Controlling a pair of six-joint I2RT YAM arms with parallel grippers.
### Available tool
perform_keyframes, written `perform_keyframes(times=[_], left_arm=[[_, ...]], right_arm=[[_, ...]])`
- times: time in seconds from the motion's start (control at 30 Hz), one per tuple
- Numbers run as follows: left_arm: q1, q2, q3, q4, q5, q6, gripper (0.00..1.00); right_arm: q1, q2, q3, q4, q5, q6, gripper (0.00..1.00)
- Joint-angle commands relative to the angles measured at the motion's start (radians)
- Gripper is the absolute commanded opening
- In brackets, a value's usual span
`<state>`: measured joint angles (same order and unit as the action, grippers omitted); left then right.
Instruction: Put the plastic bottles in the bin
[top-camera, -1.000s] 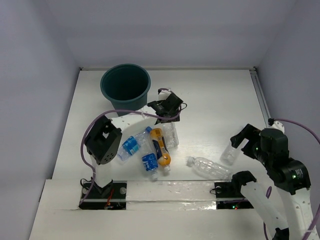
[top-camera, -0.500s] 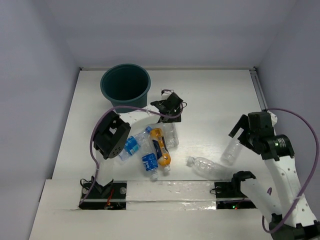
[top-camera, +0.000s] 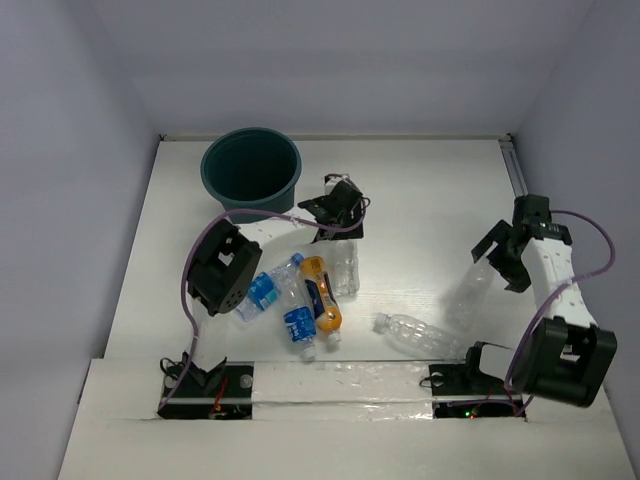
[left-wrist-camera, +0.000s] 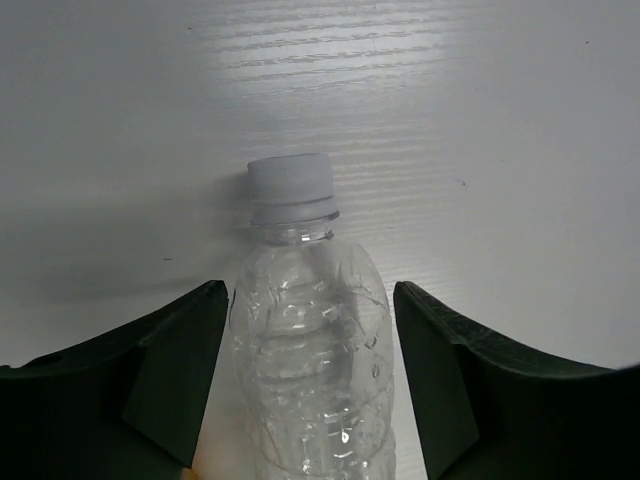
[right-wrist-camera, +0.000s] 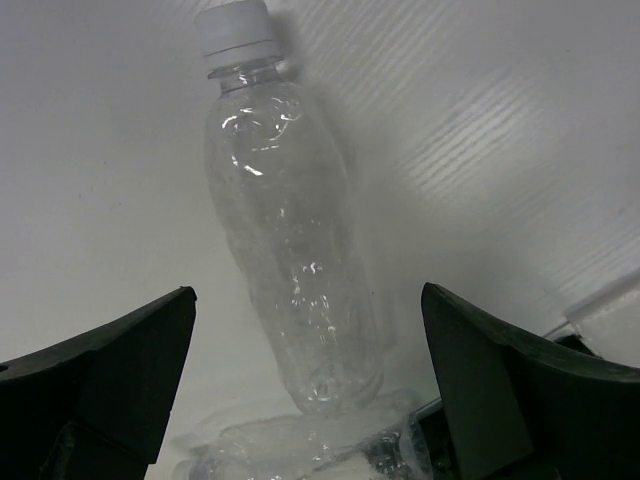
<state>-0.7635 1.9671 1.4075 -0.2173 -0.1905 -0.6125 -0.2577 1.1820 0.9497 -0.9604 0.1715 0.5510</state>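
On the table (top-camera: 420, 200), bottles (top-camera: 322, 297) lie outside the bin (top-camera: 255, 198); left gripper (left-wrist-camera: 310, 290) and right gripper (right-wrist-camera: 308, 291) gape.

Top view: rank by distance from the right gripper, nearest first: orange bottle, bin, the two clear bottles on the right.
1. Rightmost clear bottle, just off the right gripper.
2. Front clear bottle, near edge, right of centre.
3. Orange bottle, centre cluster.
4. Bin, far left.

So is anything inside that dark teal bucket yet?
Nothing shows inside the bin, only its dark inner wall. Its near side hides part of the bottom, so that part can't be checked.
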Motion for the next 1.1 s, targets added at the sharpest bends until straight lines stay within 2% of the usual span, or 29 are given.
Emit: perform_keyframes(times=[0.0, 0.13, 0.2, 0.27, 0.33, 0.5, 0.6, 0.63, 0.83, 0.97, 1.07], left_arm=[[0.007, 0.021, -0.013, 0.036, 0.037, 0.016, 0.67], [0.007, 0.032, -0.021, 0.047, 0.046, 0.017, 0.68], [0.007, 0.044, -0.018, 0.05, 0.055, 0.017, 0.63], [0.007, 0.05, -0.015, 0.052, 0.059, 0.014, 0.62], [0.007, 0.049, -0.018, 0.059, 0.068, 0.011, 0.56], [0.007, 0.016, -0.015, 0.075, 0.075, 0.005, 0.34], [0.007, -0.016, 0.008, 0.067, 0.088, 0.002, 0.25], [0.007, -0.028, 0.011, 0.07, 0.094, -0.001, 0.24], [0.007, -0.138, 0.082, 0.044, 0.088, -0.004, 0.17], [0.007, -0.206, 0.134, 0.004, 0.086, -0.003, 0.16], [0.007, -0.263, 0.249, -0.063, 0.073, 0.011, 0.16]], right_arm=[[-0.005, 0.059, -0.028, 0.116, -0.079, -0.066, 1.0], [-0.005, 0.146, -0.029, 0.138, -0.092, -0.072, 1.0], [-0.005, 0.194, -0.028, 0.155, -0.075, -0.068, 1.0], [-0.005, 0.232, -0.028, 0.164, -0.063, -0.069, 1.0], [-0.005, 0.281, -0.031, 0.187, -0.066, -0.071, 1.0], [-0.005, 0.332, -0.014, 0.236, -0.075, -0.059, 0.91], [-0.005, 0.349, -0.008, 0.253, -0.07, -0.057, 0.77], [-0.005, 0.334, -0.006, 0.258, -0.064, -0.053, 0.72], [-0.005, 0.193, 0.046, 0.273, -0.079, -0.04, 0.62], [-0.005, 0.049, 0.116, 0.249, -0.127, -0.049, 0.61], [-0.005, -0.076, 0.159, 0.22, -0.219, -0.04, 0.61]])
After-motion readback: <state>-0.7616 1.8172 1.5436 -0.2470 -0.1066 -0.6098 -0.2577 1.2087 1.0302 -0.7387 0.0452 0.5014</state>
